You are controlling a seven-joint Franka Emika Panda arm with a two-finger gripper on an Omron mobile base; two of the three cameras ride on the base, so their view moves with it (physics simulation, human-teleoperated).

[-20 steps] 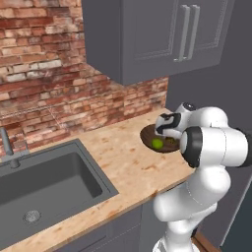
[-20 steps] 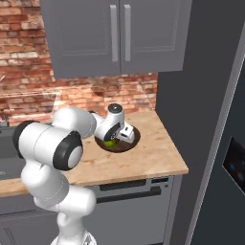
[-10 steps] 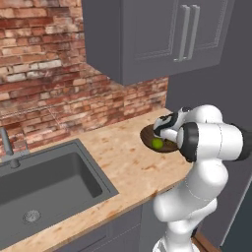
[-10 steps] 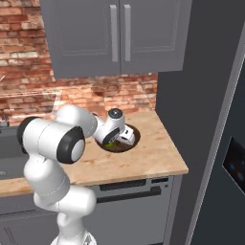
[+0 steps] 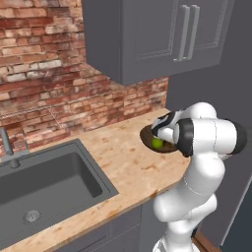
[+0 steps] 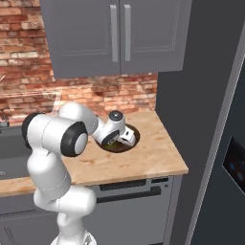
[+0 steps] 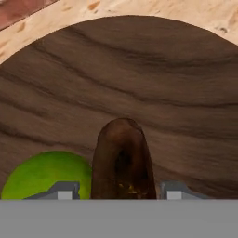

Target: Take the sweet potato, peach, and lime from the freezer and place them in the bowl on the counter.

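The dark wooden bowl (image 7: 139, 69) stands on the tan counter (image 5: 123, 162), near its right end. The green lime (image 7: 46, 174) lies inside the bowl (image 5: 145, 138), at the lower left of the hand view. My gripper (image 7: 119, 190) is down in the bowl (image 6: 135, 139), and the dark brown sweet potato (image 7: 122, 158) sits between its fingertips (image 7: 60, 190) with a narrow gap on each side. The gripper looks open. The peach is hidden or out of view. The dark freezer (image 6: 225, 143) is at the right with its door closed.
A grey sink (image 5: 44, 187) with a faucet (image 5: 7, 145) is set into the counter on the left. Grey wall cabinets (image 5: 147, 34) hang above the bowl. A brick wall (image 5: 49, 74) backs the counter.
The arm has shifted slightly over the bowl, with the hand coming down lower into it. The lime has not moved.
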